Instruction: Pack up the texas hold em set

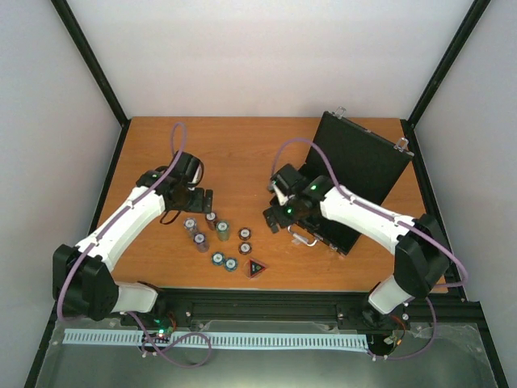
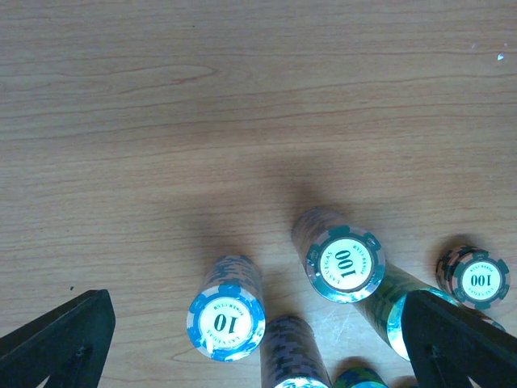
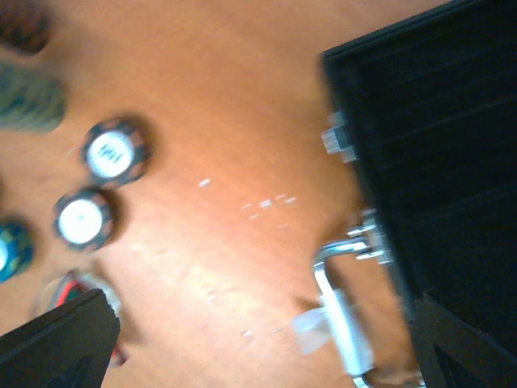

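Top external, wooden table [image 1: 242,153], open black case [image 1: 363,162], white walls [image 1: 275,48]

My left arm [image 1: 121,226] and right arm [image 1: 363,212]: white link shells, black joint housings. One purple cable [image 1: 175,137] loops along each. Green lights [image 1: 312,191] glow at the right wrist. My fingers [image 2: 65,339]: matte black, wedge-shaped.
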Action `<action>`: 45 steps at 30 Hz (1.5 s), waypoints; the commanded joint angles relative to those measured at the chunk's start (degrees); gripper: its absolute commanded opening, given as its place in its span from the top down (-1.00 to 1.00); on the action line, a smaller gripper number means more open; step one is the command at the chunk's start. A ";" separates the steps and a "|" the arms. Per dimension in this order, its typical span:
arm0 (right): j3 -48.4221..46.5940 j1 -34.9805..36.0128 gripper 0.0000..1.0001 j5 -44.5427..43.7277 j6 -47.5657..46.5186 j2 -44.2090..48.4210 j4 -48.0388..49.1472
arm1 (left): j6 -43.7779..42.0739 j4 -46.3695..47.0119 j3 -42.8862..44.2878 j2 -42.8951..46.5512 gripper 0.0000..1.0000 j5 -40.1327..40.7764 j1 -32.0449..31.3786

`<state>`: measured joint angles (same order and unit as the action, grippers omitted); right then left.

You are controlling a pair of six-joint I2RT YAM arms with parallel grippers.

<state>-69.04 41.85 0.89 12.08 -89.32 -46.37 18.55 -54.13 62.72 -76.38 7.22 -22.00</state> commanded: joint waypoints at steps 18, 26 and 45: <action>1.80 19.80 -0.94 5.23 14.96 -7.98 2.33 | 5.29 -8.24 3.12 11.37 -1.00 3.98 -0.24; 0.58 22.75 -0.86 2.72 20.36 -11.53 1.67 | 5.21 -8.19 1.38 14.02 -0.99 2.55 -0.24; -3.37 25.30 -0.73 -3.25 31.41 -16.91 0.06 | 2.14 -7.93 1.44 16.17 -0.99 -0.90 -0.24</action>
<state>-69.87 65.58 -0.84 40.84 -104.03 -46.68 22.22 -61.49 63.51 -61.78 7.27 -22.02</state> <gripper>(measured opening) 0.865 0.998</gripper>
